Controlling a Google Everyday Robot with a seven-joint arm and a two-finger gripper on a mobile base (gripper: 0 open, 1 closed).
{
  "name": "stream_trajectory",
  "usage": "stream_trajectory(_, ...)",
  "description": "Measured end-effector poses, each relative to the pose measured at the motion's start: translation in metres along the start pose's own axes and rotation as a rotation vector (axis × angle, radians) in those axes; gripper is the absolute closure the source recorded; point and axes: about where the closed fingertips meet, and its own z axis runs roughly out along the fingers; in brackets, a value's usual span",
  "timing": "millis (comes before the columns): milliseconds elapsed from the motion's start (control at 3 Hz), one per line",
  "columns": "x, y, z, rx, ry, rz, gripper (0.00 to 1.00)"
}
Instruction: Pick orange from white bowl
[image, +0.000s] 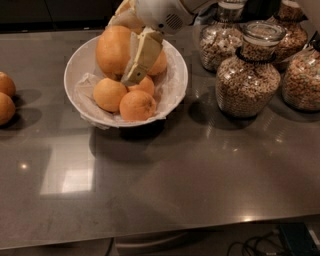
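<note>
The white bowl with its crinkled liner stands on the dark counter at upper centre. The large deep-orange orange sits raised above the rest of the pile at the bowl's back left. My gripper comes down from the top edge and is shut on this orange; one cream finger lies along its right side, the other is mostly hidden behind it. Several smaller, paler oranges lie lower in the bowl.
Two loose oranges lie at the counter's left edge. Several glass jars of cereal stand to the right of the bowl. The counter's front edge runs along the bottom, with cables below at the right.
</note>
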Motion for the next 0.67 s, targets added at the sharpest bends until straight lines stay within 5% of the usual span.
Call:
stream_trajectory(333,0.0104,0.0195,-0.0392,0.06,0.064,0.011,1.0)
stream_trajectory(667,0.0104,0.0195,-0.0392,0.06,0.064,0.011,1.0)
